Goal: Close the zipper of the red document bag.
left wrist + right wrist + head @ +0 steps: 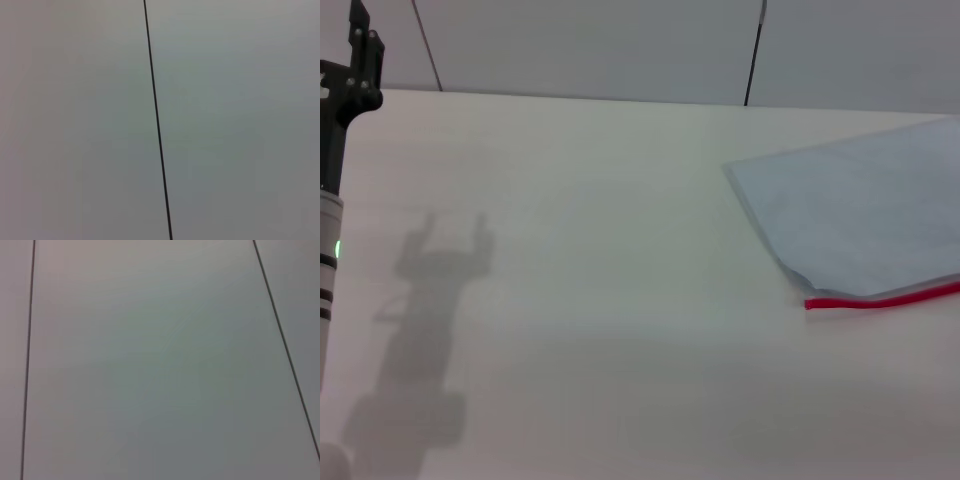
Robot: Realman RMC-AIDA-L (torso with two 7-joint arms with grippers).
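Left arm's hand (360,40) raised at the surface's (600,300) far left edge, finger state indiscernible. Red document bag (860,215) lies flat far right; zipper (885,298) along its near edge.

The document bag (860,215) lies flat on the worktop (600,300), far right side, running off the right edge of the head view. Its zipper (880,299) runs along the bag's near long edge, w/ the zipper's left end just past the bag's near-left corner. The left gripper (358,55) is held up at the far left, over the worktop's back-left corner, well apart from the bag. A wall sits behind the worktop.
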